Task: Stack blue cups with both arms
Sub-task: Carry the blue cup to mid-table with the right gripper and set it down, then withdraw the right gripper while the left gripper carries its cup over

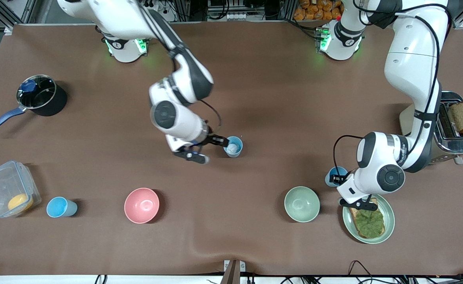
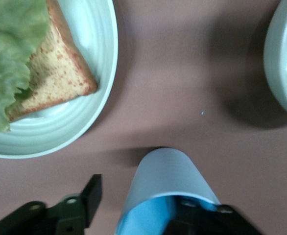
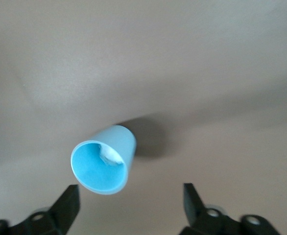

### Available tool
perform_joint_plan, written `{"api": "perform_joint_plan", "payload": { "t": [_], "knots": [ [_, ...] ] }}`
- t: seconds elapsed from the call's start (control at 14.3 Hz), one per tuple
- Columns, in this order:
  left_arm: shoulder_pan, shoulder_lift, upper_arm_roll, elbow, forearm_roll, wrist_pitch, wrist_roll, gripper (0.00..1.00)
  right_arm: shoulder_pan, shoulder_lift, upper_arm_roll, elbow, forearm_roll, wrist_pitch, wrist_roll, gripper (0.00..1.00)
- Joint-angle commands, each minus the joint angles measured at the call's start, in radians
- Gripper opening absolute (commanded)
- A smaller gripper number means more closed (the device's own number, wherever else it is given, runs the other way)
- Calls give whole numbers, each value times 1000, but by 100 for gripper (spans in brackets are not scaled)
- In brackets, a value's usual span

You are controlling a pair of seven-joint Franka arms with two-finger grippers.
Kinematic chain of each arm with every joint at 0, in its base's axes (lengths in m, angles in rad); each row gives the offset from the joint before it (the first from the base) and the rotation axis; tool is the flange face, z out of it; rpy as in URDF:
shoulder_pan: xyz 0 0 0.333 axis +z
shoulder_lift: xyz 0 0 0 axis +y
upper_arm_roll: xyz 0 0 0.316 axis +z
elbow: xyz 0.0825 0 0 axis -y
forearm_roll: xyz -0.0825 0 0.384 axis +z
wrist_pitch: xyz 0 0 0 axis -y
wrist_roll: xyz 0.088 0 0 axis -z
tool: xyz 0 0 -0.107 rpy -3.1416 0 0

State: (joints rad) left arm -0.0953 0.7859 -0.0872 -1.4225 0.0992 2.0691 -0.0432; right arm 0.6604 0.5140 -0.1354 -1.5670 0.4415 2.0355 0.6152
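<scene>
A paler blue cup (image 1: 233,146) with a whitish inside stands mid-table. My right gripper (image 1: 215,150) is open beside it, toward the right arm's end. In the right wrist view the cup (image 3: 104,159) lies just past the open gripper (image 3: 131,193), not between the fingers. A second blue cup (image 1: 335,175) stands between the green bowl and the toaster. My left gripper (image 1: 348,192) is low at it. In the left wrist view the open gripper (image 2: 143,196) straddles the wall of this cup (image 2: 168,176), one finger inside, one outside with a gap. A third blue cup (image 1: 60,207) stands near the clear container.
A pink bowl (image 1: 141,205) and a green bowl (image 1: 301,204), (image 2: 285,58) sit nearer the front camera. A green plate (image 1: 389,215), (image 2: 97,98) with toast and lettuce is under the left wrist. A black pot (image 1: 41,96), a clear container (image 1: 10,193) and a toaster (image 1: 456,130) stand at the table ends.
</scene>
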Motion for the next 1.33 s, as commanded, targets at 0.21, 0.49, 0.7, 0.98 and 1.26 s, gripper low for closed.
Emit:
{"api": "perform_joint_plan", "payload": {
  "t": [0.21, 0.49, 0.7, 0.98, 1.26],
  "knots": [
    [11, -11, 1, -16, 25, 16, -11, 0, -113, -201, -137, -34, -118, -401, -421, 100],
    [-1, -98, -25, -15, 2, 3, -36, 0, -160, -258, -255, -69, -225, -462, -656, 100],
    [-1, -169, -118, -10, -36, -23, -142, 0, -229, -347, -228, -197, -314, -367, -670, 100],
    [-7, -195, -293, -7, -43, -24, -390, 0, -391, -437, -100, -387, -377, -132, -683, 100],
    [-148, -198, -351, -6, -39, -24, -637, 0, -745, -512, 199, -412, -412, -119, -755, 100]
  ]
}}
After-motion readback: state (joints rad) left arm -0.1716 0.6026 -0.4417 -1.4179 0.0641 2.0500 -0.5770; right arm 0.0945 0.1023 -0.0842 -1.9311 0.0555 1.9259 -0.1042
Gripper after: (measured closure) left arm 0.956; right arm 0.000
